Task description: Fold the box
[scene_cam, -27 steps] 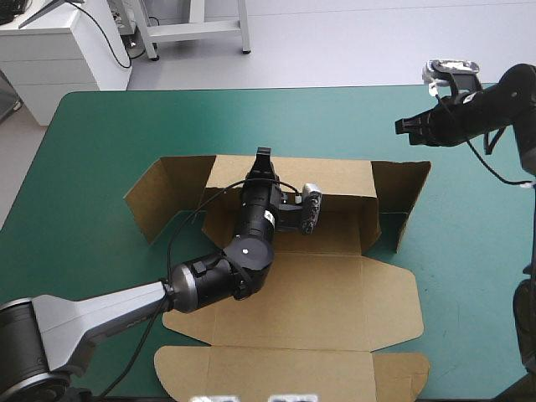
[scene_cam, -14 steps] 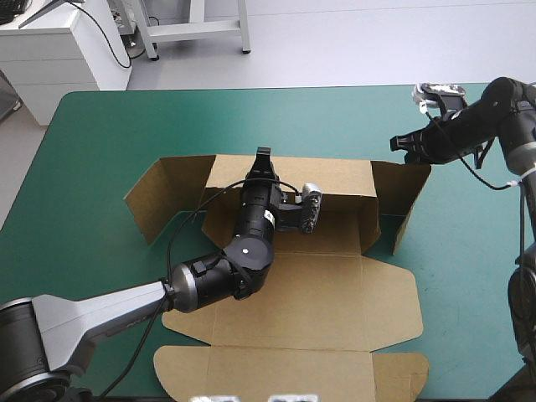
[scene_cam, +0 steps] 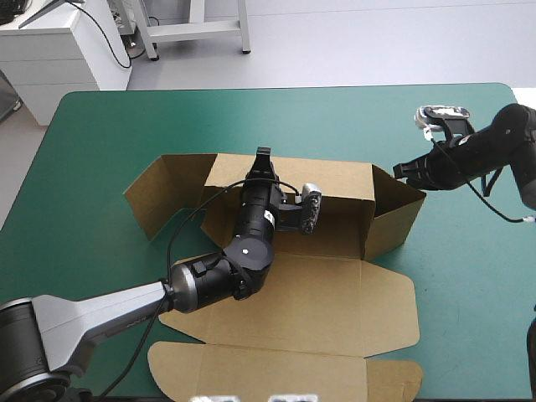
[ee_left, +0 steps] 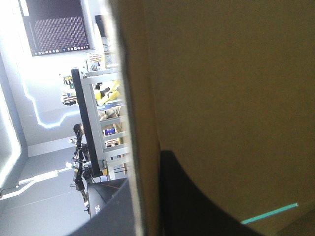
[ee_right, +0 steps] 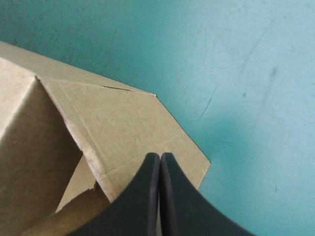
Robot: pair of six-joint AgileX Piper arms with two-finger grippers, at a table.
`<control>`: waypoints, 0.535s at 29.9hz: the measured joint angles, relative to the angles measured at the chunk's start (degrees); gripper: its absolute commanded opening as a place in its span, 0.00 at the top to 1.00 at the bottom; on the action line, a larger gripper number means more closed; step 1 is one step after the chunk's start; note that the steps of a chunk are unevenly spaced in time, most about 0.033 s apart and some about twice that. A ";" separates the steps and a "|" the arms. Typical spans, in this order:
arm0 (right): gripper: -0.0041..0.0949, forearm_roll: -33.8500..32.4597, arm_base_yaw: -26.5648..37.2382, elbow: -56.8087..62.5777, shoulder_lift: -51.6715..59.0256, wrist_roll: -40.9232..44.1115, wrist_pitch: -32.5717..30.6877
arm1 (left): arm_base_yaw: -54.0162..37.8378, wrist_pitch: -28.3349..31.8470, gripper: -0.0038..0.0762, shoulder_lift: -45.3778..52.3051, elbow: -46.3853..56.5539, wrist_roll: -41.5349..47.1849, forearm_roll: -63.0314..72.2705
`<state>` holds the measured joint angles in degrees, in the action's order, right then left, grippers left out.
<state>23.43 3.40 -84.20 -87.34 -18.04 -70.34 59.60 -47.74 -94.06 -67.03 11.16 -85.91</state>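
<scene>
Box: a cut sheet of brown board, matte, with creased fold lines, partly set up. It sits mid-surface on the teal-green covered surface, nearer the near edge than the far one.

Tray part: back wall is raised. The right end flap is turned in and stands as an angled end wall. The left end flap also stands but is splayed outward, away from the tray. The only thing inside the tray is the left arm, lying across the floor panel and reaching to the back wall.

Orientation: the long axis runs left to right, roughly parallel to the surface's far edge, with the open side up. The lid panel, with rounded tuck tabs, lies flat toward the near edge and reaches the picture's bottom edge.

Left end effector is at the top edge of the back wall. In the wrist view its black fingers are nearly closed with the board edge between them, so it's gripping the wall.

Right end effector is at the upper corner of the right end flap. In the wrist view the fingers meet in one pointed arch and hold nothing. The tips are over the flap's outer face, near its corner. I can't tell whether they touch it. Bare teal-green cover lies beyond.
</scene>
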 measured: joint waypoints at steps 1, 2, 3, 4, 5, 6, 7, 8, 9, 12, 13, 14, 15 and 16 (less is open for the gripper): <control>0.97 0.08 0.00 0.73 0.88 -0.40 0.00 | 0.00 0.00 0.96 0.00 0.00 0.00 0.00; 0.97 0.06 0.00 1.60 1.54 -0.74 -0.06 | 0.00 0.00 0.96 0.00 0.00 0.00 0.00; 0.97 0.10 0.00 1.96 1.90 -0.89 -0.06 | 0.00 0.06 0.96 0.00 0.00 -0.05 0.00; 0.97 0.18 0.00 2.21 2.01 -0.94 -0.06 | 0.00 0.06 0.96 0.00 0.00 -0.05 0.00; 0.97 0.23 0.00 2.49 2.16 -0.94 0.01 | 0.00 0.06 0.96 0.00 0.00 -0.05 0.00; 0.97 0.44 0.00 2.81 2.28 -0.94 0.14 | 0.00 0.06 0.96 0.00 0.00 -0.05 0.00; 0.97 0.70 0.00 3.23 2.35 -0.98 0.23 | 0.00 0.02 0.96 0.00 0.00 -0.05 0.00; 0.97 0.96 0.00 3.77 2.46 -1.16 0.49 | 0.00 0.02 0.96 0.00 0.00 -0.05 0.00; 0.97 1.27 0.00 4.43 2.62 -1.30 0.69 | 0.00 0.02 0.96 0.00 0.00 -0.05 0.00; 0.97 1.46 0.00 6.65 3.47 -2.16 1.10 | 0.00 -0.04 0.96 0.00 0.00 -0.05 0.00; 0.97 1.45 0.00 7.22 3.81 -2.32 1.19 | 0.00 -0.04 0.96 0.00 0.00 -0.05 0.00; 0.97 1.50 0.00 7.94 4.39 -2.51 1.33 | 0.00 0.02 0.96 0.00 0.00 -0.05 0.00; 0.97 1.49 0.00 8.73 5.07 -2.77 1.47 | 0.00 0.02 0.96 0.00 0.00 -0.05 0.00; 0.97 1.52 0.00 9.59 5.85 -3.05 1.47 | 0.00 0.02 0.96 0.00 0.00 -0.05 0.00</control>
<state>24.95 3.40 -74.61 -81.49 -21.08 -68.87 59.60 -47.71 -94.06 -67.03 11.11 -85.91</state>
